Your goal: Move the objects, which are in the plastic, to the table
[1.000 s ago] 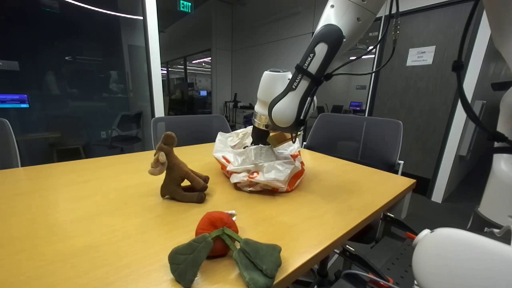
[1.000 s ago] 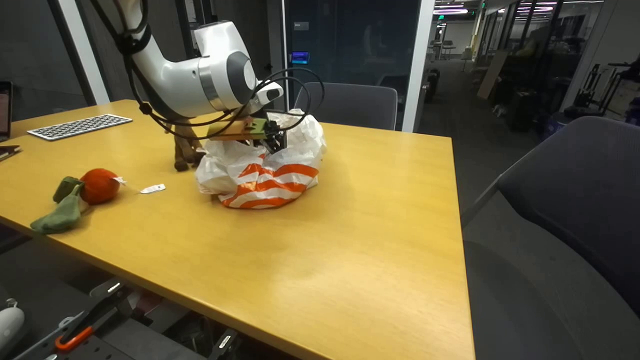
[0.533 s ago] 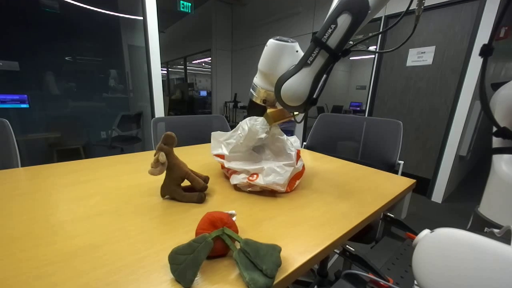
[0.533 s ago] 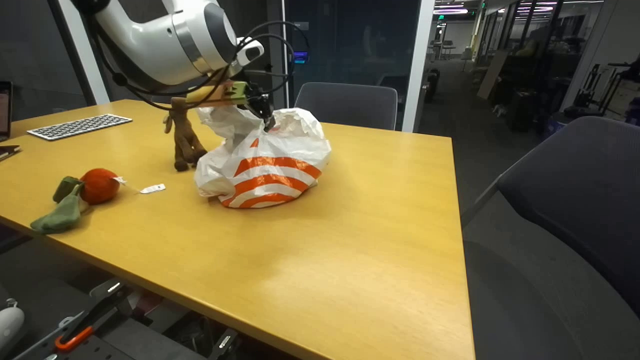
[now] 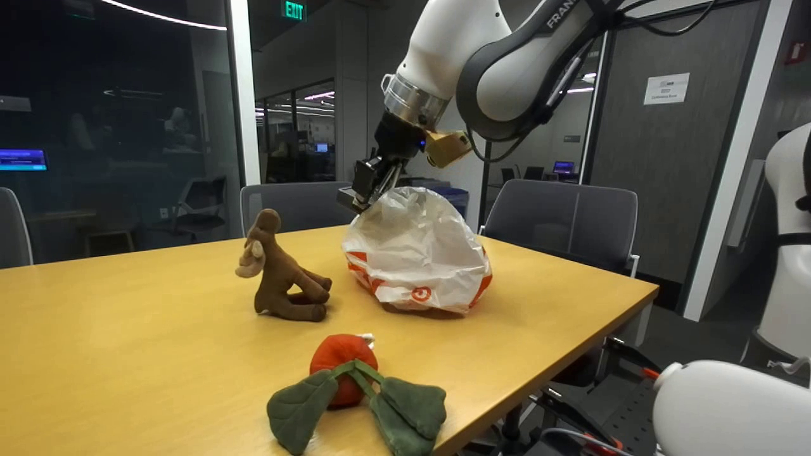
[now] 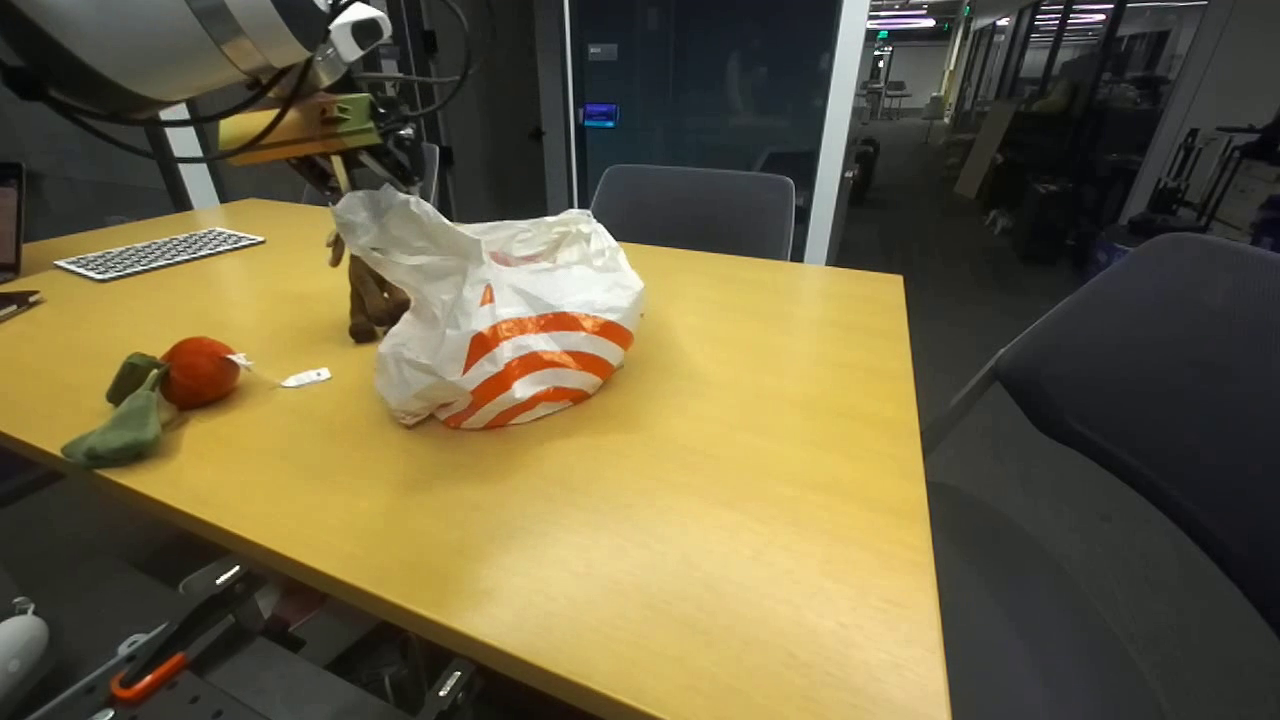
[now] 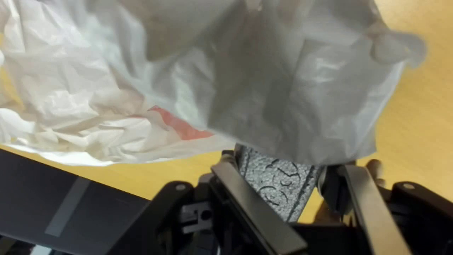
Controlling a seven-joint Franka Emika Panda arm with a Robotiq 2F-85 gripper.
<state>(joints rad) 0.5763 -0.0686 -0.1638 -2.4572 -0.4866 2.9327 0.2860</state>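
Note:
A white plastic bag with orange markings [image 5: 418, 253] stands crumpled on the yellow table [image 5: 158, 354]; it also shows in an exterior view [image 6: 530, 320]. My gripper [image 5: 369, 191] is above the bag's edge on the moose side. In the wrist view, the gripper [image 7: 277, 170] is shut on a grey speckled block [image 7: 272, 184] with dark line drawings. A bag flap [image 7: 300, 117] covers the block's far end. The block's end shows in an exterior view [image 5: 350, 199]. The bag's inside is mostly hidden. A brown plush moose [image 5: 279, 278] and a red plush vegetable [image 5: 342, 361] are on the table.
The plush vegetable's green leaves [image 5: 408, 411] lie at the table's near edge. A white keyboard [image 6: 160, 253] and a partly seen laptop [image 6: 10, 220] are at the table's far side. Grey chairs [image 5: 564, 221] stand around the table.
My gripper has risen out of the bag and moved toward the moose side, bringing the grey block into sight. The bag's rim has been pulled up, and the bag has shifted slightly.

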